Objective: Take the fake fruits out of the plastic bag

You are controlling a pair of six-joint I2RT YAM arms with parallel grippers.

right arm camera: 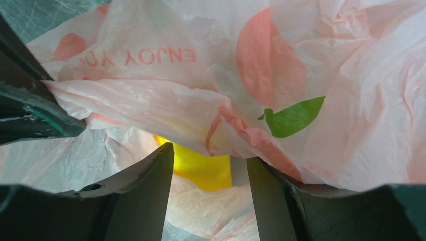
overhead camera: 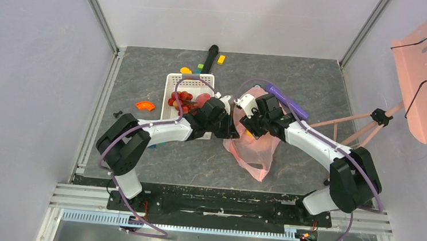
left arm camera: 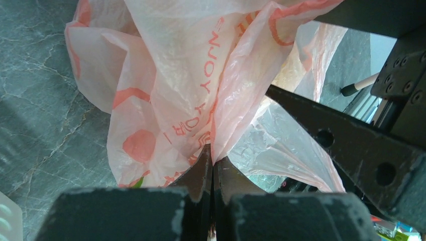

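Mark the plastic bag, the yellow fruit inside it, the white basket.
plastic bag (left arm camera: 166,75), left wrist view, printed panel.
yellow fruit (right arm camera: 201,170), right wrist view, visible patch.
white basket (overhead camera: 169,91), top view, left wall.

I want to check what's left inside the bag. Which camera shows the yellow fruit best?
Right wrist: the yellow fruit sits ahead, between the right gripper's open fingers, inside the plastic bag. Top external shows only a yellow speck of it. Left wrist shows only bag plastic pinched by the left gripper; no yellow fruit.

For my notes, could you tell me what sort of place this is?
Probably a robot test cell: left arm and right arm bolted to a rail, white wall panels around the tabletop.
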